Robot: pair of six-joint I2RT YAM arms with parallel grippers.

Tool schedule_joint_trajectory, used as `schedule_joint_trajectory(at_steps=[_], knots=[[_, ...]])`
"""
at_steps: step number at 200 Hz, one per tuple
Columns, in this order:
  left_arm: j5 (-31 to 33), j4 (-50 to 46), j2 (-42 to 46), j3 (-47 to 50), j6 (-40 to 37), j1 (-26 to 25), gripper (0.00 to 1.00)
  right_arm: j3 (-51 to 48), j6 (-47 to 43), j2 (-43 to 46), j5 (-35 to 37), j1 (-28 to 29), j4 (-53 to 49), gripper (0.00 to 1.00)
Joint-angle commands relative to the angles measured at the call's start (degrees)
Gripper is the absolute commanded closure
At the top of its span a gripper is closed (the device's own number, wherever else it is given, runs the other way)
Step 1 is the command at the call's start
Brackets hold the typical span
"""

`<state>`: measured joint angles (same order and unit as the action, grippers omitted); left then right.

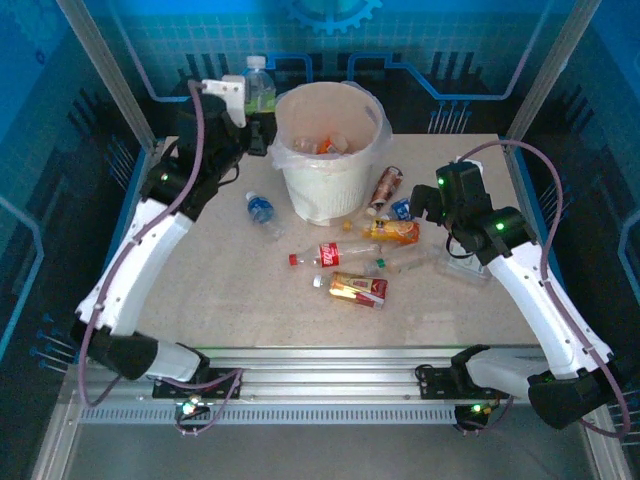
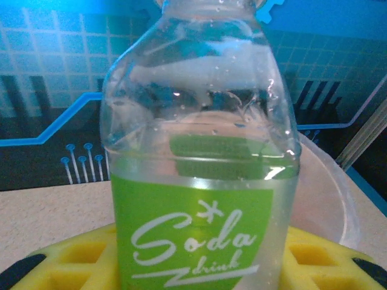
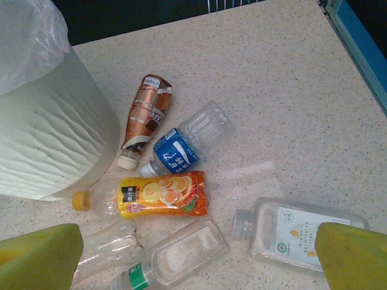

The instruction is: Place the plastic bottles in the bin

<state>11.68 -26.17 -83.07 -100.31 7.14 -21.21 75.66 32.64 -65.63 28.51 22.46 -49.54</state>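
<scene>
My left end effector (image 1: 257, 128) is pinched on one clear plastic bottle with a lime-green label (image 2: 199, 181). It holds the bottle upright just beside the left rim of the tall round white bin (image 1: 330, 190). White writing on the label reads "Soda drink".

The bin stands at the far middle of the speckled beige desk (image 1: 230, 290), lined with a thin translucent bag (image 3: 30, 36). A few bottles with orange and red labels (image 1: 325, 145) lie inside it, but I cannot count them.

In the top view I count eight bottles lying on the desk.
- One small blue-labelled bottle (image 1: 262, 210) lies alone to the left of the bin.
- A crumpled brown-labelled bottle (image 3: 145, 118) and a short bottle with a blue label (image 3: 175, 151) lie close together against the bin's right side. The white characters on the blue label show large in my right wrist view.
- A bottle with an orange label (image 3: 160, 194) has a yellow cap and pictures of orange slices.
- A red-labelled bottle with a red cap (image 1: 335, 255) lies in front of the bin.
- A bottle with a red and yellow label (image 1: 357, 288) lies nearest my bases.
- A clear bottle has a green and white cap (image 3: 181, 251).
- A flat clear bottle has a white label (image 3: 296, 232).

My right end effector (image 3: 193, 260) hangs over the last two bottles. Its yellow fingers (image 3: 39, 254) are spread wide and grip nothing.
</scene>
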Motion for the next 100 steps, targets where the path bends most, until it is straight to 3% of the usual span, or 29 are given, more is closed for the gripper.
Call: schedule_joint_trajectory(at_steps=[1,100], knots=[[-4.4,1.7,-5.3,-7.2,-0.2,1.1,0.61,-0.5,0.8,-0.2,0.7,-0.6,-0.2,0.00],[-19.9,-2.1,-25.4,-23.5,3.9,2.5,0.61,-1.2,2.0,-1.1,-1.1,-0.6,-0.1,0.00]])
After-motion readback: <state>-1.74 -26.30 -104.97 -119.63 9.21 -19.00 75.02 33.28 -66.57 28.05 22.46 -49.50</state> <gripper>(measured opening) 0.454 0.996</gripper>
